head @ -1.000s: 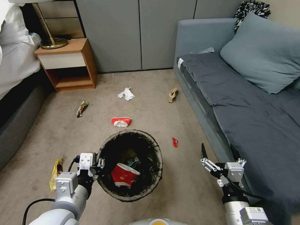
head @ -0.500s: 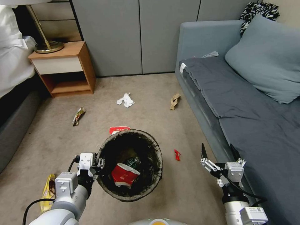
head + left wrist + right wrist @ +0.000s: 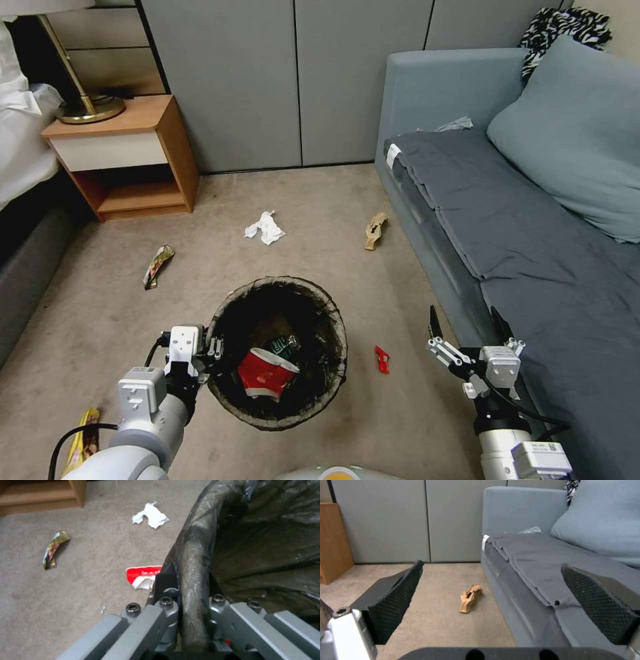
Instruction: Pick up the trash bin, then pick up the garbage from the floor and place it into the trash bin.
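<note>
- While the left gripper (image 3: 212, 349) pinches the bag-covered rim of the trash bin (image 3: 230, 393), one finger inside the rim and one outside, the bin hangs above the carpet.
- Inside the bin lie a crumpled red cup (image 3: 265, 375) and a green-labelled bottle (image 3: 283, 345).
- Just beyond the bin's far side, a red-and-white carton (image 3: 144, 576) lies on the floor.
- Farther beyond the bin sit a white tissue (image 3: 265, 227) and a brown paper scrap (image 3: 375, 231).
- Right of the bin rests a small red scrap (image 3: 382, 359).
- Left of the bin lie a snack wrapper (image 3: 157, 265) and a yellow wrapper (image 3: 81, 445).
- Right of the bin, by the sofa (image 3: 433, 87), the right gripper (image 3: 467, 323) hovers with fingers spread wide, holding nothing.
</note>
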